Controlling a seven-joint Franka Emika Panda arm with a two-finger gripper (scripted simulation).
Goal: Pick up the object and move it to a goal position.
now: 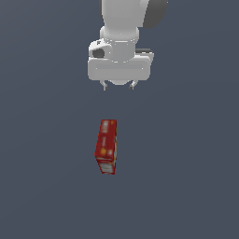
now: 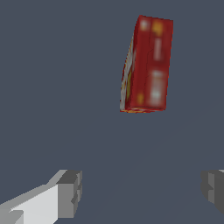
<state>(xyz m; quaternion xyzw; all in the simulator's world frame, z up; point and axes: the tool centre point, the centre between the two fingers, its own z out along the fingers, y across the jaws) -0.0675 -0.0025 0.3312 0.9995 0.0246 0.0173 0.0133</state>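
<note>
Slate-blue ground (image 1: 42, 186) fills both views from edge to edge, flat and unmarked, with no wall, edge or horizon showing; a faint paler band crosses it in the wrist view, too soft to say what it is. Nothing of a room beyond this surface can be made out.

Next in size comes the white arm (image 1: 122, 28), entering from the top of the exterior view, its wrist block broad and pale with a dark round fitting on the side toward the exterior view's left. Beneath it hangs the pincer (image 1: 119, 86), its two short fingers (image 1: 105, 86) pointing down and standing apart. In the wrist view the grey pads (image 2: 70, 192) sit wide of each other with bare ground between them, so the pincer (image 2: 142, 190) is spread and grips nothing.

Smallest is the red box (image 1: 106, 146), lying on the ground below the pincer and well apart from it, a little toward the exterior view's left of the gap between the fingers. It lies lengthwise, running away from the pincer. White and yellow-orange printed marks show on its red faces in the wrist view (image 2: 148, 65). Its end farthest from the pincer looks paler in the exterior view.
</note>
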